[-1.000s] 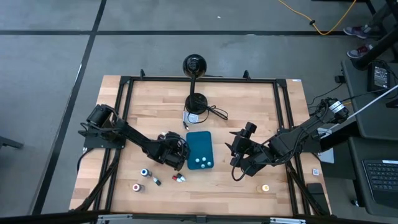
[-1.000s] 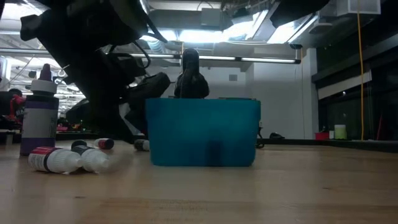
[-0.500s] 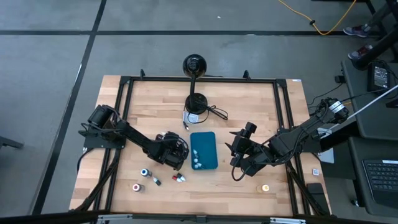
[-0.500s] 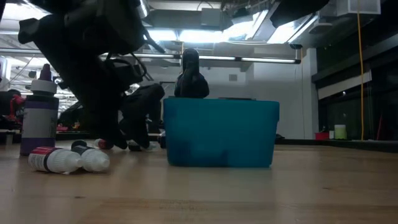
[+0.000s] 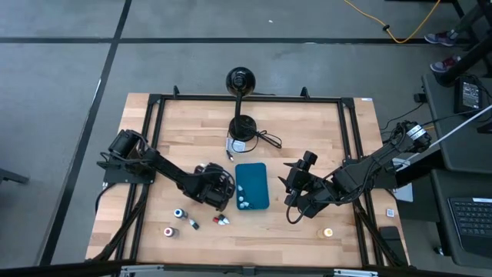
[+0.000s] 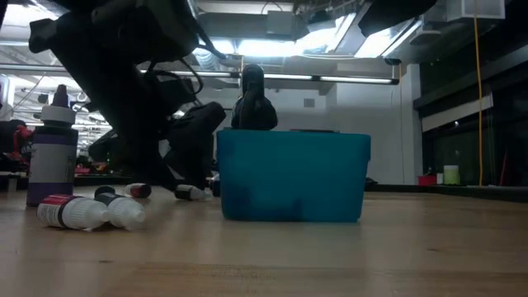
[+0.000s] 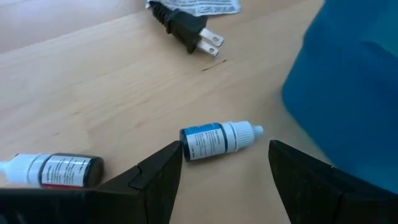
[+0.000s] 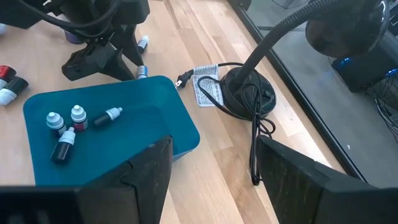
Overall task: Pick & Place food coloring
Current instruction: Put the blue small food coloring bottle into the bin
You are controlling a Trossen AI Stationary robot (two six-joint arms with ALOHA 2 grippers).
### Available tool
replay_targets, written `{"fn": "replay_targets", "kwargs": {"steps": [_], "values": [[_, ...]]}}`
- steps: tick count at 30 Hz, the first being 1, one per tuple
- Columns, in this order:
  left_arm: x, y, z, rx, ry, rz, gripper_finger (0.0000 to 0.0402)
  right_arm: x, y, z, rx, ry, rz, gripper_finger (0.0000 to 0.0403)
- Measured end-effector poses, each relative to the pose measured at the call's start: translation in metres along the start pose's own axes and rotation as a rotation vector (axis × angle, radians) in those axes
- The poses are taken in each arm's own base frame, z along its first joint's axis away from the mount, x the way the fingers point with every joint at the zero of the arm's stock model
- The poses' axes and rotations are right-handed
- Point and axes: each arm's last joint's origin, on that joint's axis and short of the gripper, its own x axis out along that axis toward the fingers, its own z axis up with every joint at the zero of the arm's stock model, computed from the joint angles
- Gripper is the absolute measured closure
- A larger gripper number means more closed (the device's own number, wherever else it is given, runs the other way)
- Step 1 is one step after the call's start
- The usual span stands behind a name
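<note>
Since a second ago we see the teal tray point(image 5: 252, 185) shifted away from the left gripper point(image 7: 224, 168), whose fingers stand spread over a small whitish bottle point(image 7: 217, 138) with a blue label and white cap, lying on the table point(image 7: 93, 81) beside the tray. Our right gripper point(image 8: 211, 163) waits, spread, to the right of the tray holding four bottles point(image 8: 68, 130).

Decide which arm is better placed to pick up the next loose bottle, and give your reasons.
Left. The left gripper is open, straddling a blue-labelled bottle beside the teal tray; the right gripper waits across the tray.
</note>
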Motion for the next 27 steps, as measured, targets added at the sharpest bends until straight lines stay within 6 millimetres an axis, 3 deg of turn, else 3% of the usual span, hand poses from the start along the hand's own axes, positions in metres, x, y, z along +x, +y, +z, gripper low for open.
{"fn": "replay_targets", "kwargs": {"steps": [11, 18, 27], "values": [[-0.010, -0.006, 0.010, 0.151, 0.050, 0.069, 0.0169, 0.000, 0.000, 0.000, 0.000, 0.001, 0.001, 0.0171], [-0.012, -0.008, 0.020, 0.431, 0.205, 0.087, 0.0169, 0.000, 0.001, 0.000, 0.005, 0.015, 0.023, 0.0171], [0.002, -0.002, 0.043, 0.803, 0.434, 0.043, 0.0169, 0.000, 0.001, -0.001, 0.031, 0.019, 0.028, 0.0171]]}}
